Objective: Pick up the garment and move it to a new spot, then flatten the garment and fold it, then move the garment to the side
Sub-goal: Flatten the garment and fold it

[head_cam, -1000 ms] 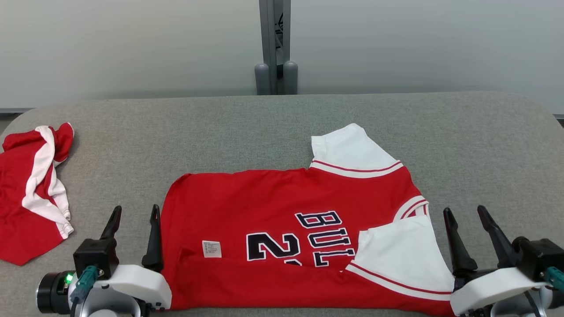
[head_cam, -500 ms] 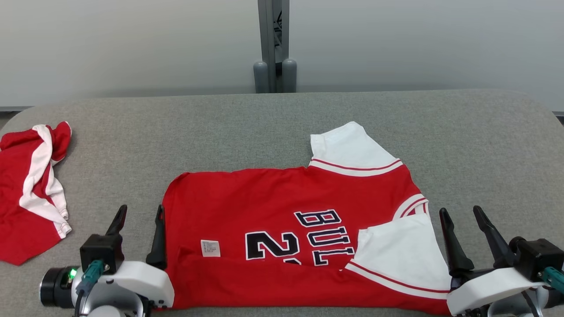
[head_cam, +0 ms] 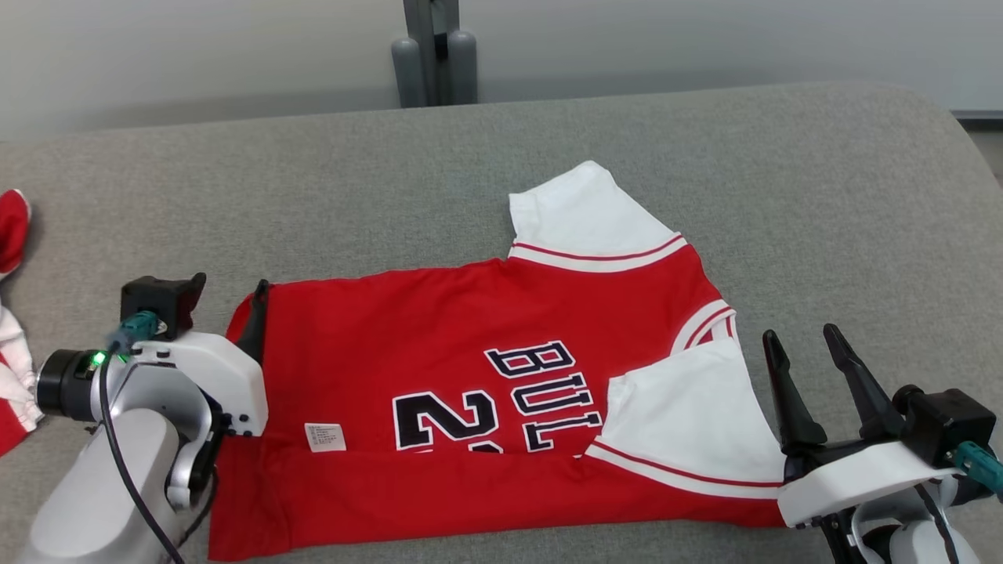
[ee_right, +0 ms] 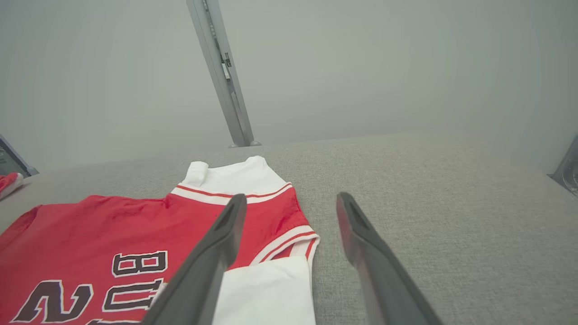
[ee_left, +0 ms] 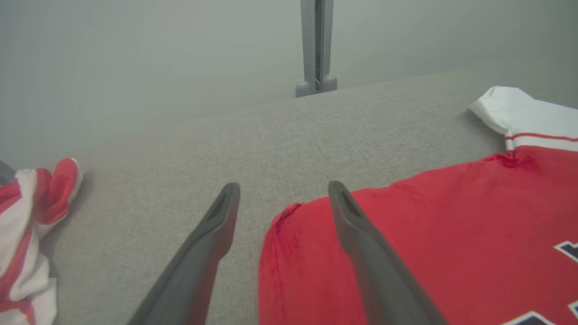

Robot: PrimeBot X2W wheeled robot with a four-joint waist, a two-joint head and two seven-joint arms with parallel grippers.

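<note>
the grey padded table [head_cam: 705, 157] carries the red bulls jersey [head_cam: 439, 329], spread front-up across its middle and near part, so i judge the move to a new spot and the flattening as done. folding looks started: the near long edge [head_cam: 470, 493] is turned up over the body, and the near white sleeve [head_cam: 689, 415] lies folded in on the chest. the far white sleeve [head_cam: 580, 211] sticks out flat on the table, so it is not yet folded in; the further folds and the move to the side are left as well.

a second red-and-white garment [ee_left: 27, 216] sits bunched well apart at the table's left. both claws are released and hold nothing. my left gripper [ee_left: 283, 187] straddles the jersey's far hem corner, one finger over red cloth, the other over bare table. my right gripper [head_cam: 802, 333] hangs just beside the collar end.

hidden: the second garment is cut off by the edge of the picture, my left arm covers part of the jersey's hem edge, and the right claw's housing covers the near collar-side corner. the turned-up edge hides the bottom of the number. i cannot tell whether the left fingers touch the cloth. the label [head_cam: 324, 436] is too small to read.
</note>
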